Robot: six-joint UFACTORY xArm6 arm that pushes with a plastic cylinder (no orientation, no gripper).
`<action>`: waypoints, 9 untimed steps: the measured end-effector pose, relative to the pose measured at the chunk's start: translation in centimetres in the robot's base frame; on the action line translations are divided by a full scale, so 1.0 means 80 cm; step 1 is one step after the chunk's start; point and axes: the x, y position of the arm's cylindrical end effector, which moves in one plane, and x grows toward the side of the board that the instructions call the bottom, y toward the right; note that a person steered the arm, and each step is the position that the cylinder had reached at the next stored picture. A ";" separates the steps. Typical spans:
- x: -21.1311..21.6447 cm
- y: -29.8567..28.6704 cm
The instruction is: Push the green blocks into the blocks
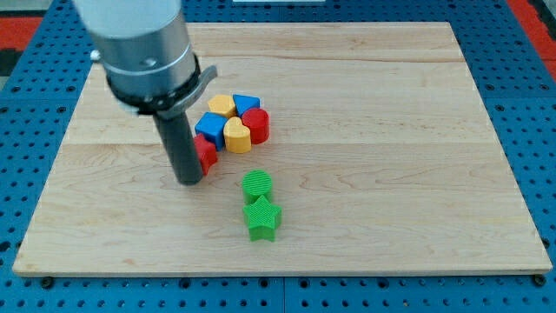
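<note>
While our tip [189, 180] rests against a red block [206, 153], the green plastic round block [257, 184] and green star block [262, 217] sit toward the wooden tabletop's [391, 174] bottom edge; we have no jaws, and an off-centre push could split them.

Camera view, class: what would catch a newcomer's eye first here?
The big grey arm at the view's top left, its dark rod ending at my tip, just left of a red block. Beside it huddles a cluster of yellow, blue and red blocks. Below them, apart, sit a green cylinder and green star.
</note>
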 end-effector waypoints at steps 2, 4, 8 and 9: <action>-0.015 0.018; 0.090 0.026; 0.094 0.092; 0.069 0.060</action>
